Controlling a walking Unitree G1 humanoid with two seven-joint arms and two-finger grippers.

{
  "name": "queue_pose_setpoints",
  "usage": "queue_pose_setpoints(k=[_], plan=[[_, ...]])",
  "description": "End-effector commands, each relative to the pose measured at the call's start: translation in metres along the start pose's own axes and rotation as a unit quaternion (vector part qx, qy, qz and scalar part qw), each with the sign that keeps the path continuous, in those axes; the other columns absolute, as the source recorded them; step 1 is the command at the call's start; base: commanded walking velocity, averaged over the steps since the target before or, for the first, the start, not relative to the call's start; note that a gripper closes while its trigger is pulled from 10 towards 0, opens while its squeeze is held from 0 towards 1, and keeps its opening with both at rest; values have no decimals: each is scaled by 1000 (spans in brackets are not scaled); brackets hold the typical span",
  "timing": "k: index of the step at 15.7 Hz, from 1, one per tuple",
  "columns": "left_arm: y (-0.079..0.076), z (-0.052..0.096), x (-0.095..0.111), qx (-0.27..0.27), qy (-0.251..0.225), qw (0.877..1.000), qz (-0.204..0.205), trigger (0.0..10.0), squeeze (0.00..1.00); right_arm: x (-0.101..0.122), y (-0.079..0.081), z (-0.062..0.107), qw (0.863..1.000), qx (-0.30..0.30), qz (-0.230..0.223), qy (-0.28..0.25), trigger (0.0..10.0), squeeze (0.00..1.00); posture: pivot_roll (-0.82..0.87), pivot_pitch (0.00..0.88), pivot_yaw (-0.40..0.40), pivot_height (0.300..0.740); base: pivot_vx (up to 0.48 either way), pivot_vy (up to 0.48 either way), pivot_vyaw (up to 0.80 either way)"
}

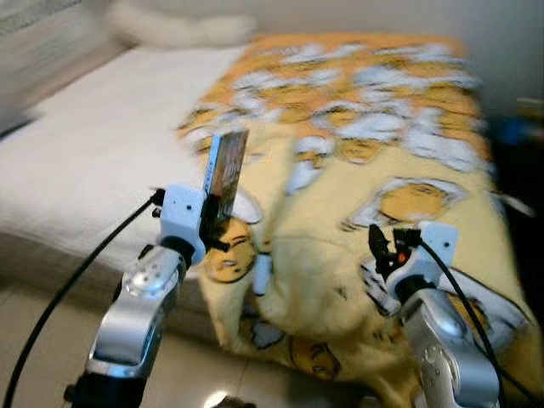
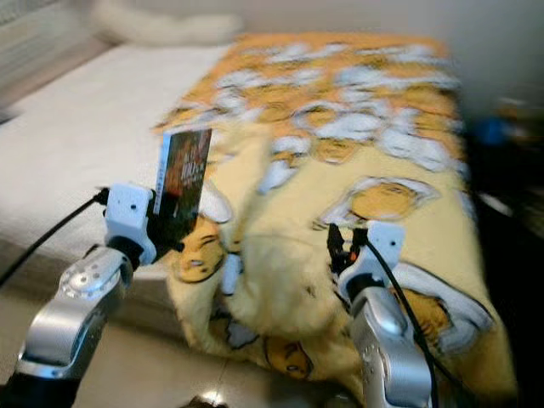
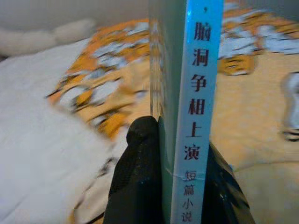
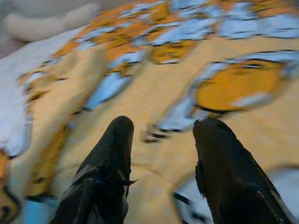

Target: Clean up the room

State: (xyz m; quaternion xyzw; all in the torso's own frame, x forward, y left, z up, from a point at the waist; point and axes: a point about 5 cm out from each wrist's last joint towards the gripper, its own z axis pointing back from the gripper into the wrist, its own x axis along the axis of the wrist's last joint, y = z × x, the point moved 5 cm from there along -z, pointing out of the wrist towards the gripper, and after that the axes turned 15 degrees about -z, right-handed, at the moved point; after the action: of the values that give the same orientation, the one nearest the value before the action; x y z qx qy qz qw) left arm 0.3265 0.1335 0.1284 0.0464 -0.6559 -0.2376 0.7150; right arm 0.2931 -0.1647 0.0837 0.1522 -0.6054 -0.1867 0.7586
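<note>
Head views are motion-blurred. A bed (image 1: 76, 161) spans the upper and middle frame: its left half is a white, faintly textured sheet, its right half a soft yellow blanket (image 1: 357, 195) printed with orange and white cartoon shapes outlined in black. The blanket's near edge is rumpled and hangs over the bed's front toward the pale tiled floor (image 1: 34, 323) at lower left. A white pillow (image 1: 178, 30) lies at the head of the bed, upper left.

Left gripper (image 1: 219, 223), left of centre: fingers clamped on a thin paperback book (image 1: 226, 170), held upright on end above the blanket's left edge. In the left wrist view the book (image 3: 194, 93) shows a pale blue spine with dark printed Chinese characters; one black textured finger (image 3: 138, 177) presses each side of its lower part.

Right gripper (image 1: 384, 248), lower right of centre: fingers moderately spread, nothing between them, poised over the blanket. In the right wrist view the two glossy black fingers (image 4: 112, 158) frame the blanket print.
</note>
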Motion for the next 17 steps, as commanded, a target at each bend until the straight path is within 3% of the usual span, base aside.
queue_pose_setpoints(k=[1,6,17], plan=[[0,1,13,4,-25,1000,-9,10000,0,2,1,-1,1000,-3,6,1,10000,0,-15,0,109,740,0,480,-800],[1,6,11,6,-20,1000,-6,10000,0,-1,5,-3,1000,0,9,13,10000,0,-3,0,101,740,0,480,-749],[9,11,1,19,4,1000,-3,10000,0,1,13,-6,1000,18,21,12,10000,0,4,0,87,740,0,480,0]])
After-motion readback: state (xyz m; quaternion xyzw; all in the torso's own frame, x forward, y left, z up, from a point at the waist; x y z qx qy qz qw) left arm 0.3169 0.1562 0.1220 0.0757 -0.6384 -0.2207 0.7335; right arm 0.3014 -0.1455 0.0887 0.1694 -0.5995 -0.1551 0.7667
